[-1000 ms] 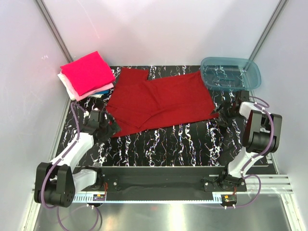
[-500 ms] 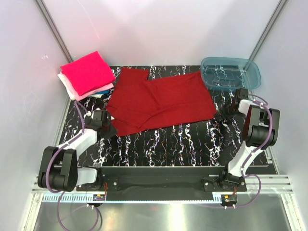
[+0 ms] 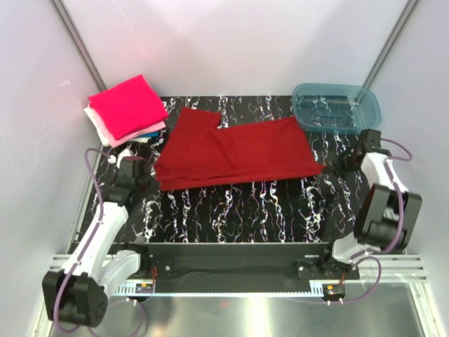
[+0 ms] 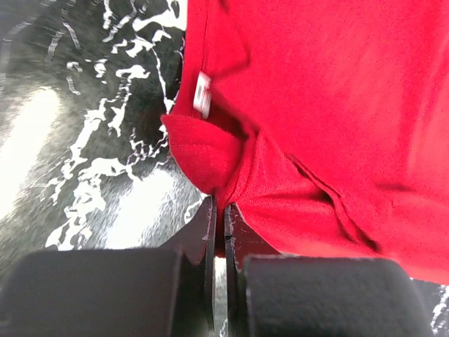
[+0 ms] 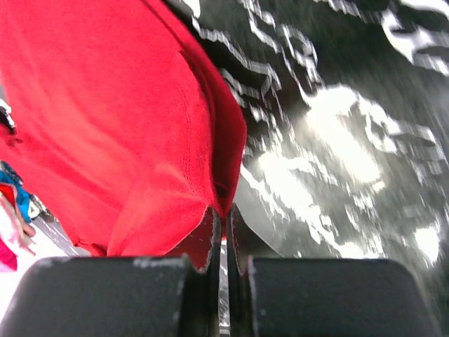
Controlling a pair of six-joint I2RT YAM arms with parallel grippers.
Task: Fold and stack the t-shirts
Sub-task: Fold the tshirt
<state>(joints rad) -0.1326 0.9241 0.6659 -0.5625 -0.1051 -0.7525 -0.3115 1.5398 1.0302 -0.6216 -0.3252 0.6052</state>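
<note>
The dark red t-shirt (image 3: pixel 235 151) lies stretched across the black marbled table (image 3: pixel 245 207), with a sleeve reaching back on its left. My left gripper (image 3: pixel 153 181) is shut on the shirt's near left corner (image 4: pixel 210 158), where a white label (image 4: pixel 203 93) shows. On the other side my right gripper (image 3: pixel 330 166) is shut on the near right corner (image 5: pixel 221 168). Both corners are pinched between black fingers (image 4: pixel 203 239) and lifted a little off the table. Folded t-shirts (image 3: pixel 126 107) are stacked at the back left, a magenta-pink one on top of pale pink, white and blue.
A teal see-through plastic tub (image 3: pixel 335 107) stands at the back right, close behind my right gripper. White walls close the table in on three sides. The metal rail (image 3: pixel 231 270) with the arm bases runs along the near edge.
Both grippers have shut on the red shirt's near corners. They have pulled outward and back, so the shirt's loose near edge is now drawn straight between them.
</note>
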